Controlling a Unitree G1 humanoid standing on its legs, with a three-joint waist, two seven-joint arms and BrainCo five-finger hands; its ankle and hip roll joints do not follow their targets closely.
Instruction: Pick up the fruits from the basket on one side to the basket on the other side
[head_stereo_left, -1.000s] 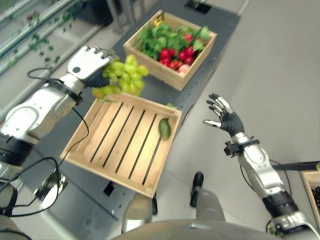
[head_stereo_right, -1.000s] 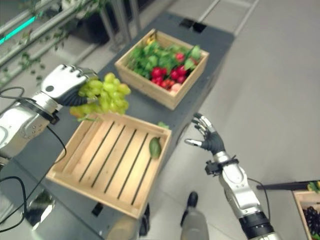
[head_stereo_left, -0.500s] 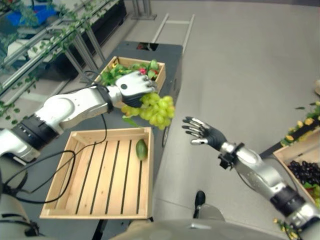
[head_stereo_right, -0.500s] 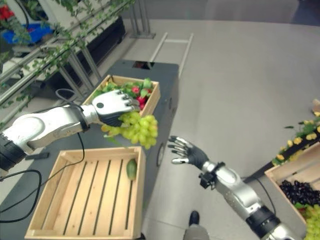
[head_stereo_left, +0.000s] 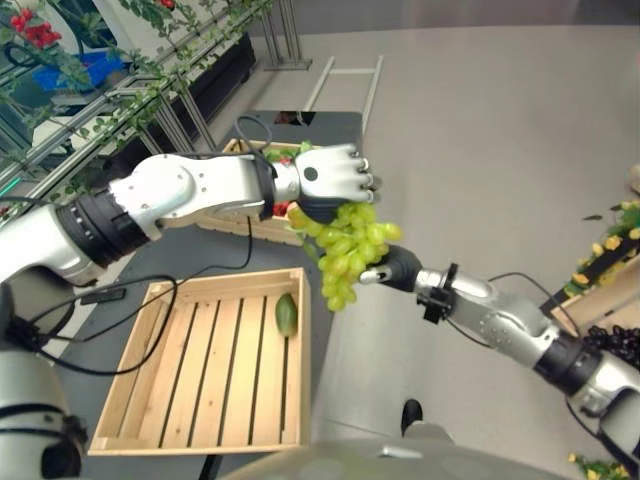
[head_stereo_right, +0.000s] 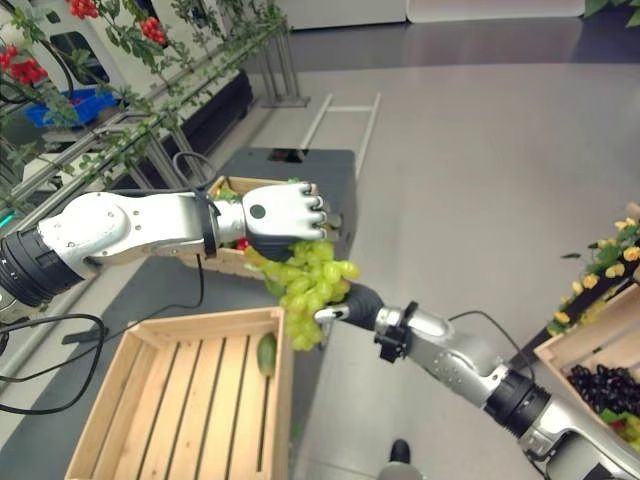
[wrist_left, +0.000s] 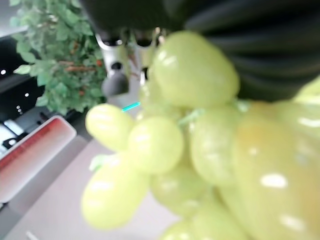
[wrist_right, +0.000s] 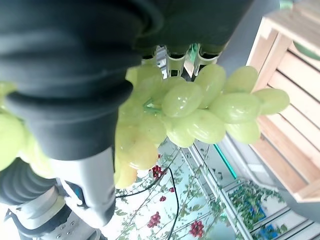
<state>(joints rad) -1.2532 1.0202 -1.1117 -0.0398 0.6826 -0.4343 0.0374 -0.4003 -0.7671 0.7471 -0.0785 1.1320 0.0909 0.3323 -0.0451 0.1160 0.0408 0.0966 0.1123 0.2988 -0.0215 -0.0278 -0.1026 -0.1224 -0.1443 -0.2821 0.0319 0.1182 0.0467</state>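
On the dark worktop (head_stereo_left: 130, 310), the slatted crate (head_stereo_left: 215, 372) sits at the near edge with one green fruit (head_stereo_left: 286, 314) by its right wall, and the full fruit crate (head_stereo_right: 228, 255) lies toward the far edge, mostly hidden by the left arm. The left hand (head_stereo_left: 331, 182) has its fingers clamped on the top of the green grapes (head_stereo_left: 350, 250), so the bunch hangs free below, carried out past the worktop's right edge over the floor, likely for a hand-over. The right hand (head_stereo_left: 394, 268) reaches in from the right and meets the bunch's side; whether its fingers are apart or closed on it I cannot tell, since the grapes hide them. At far right another crate (head_stereo_right: 600, 378) holds dark grapes, probably the goal. Half a second ago the right hand hovered spread and apart from the grapes; a second ago the bunch was above the slatted crate's far edge.
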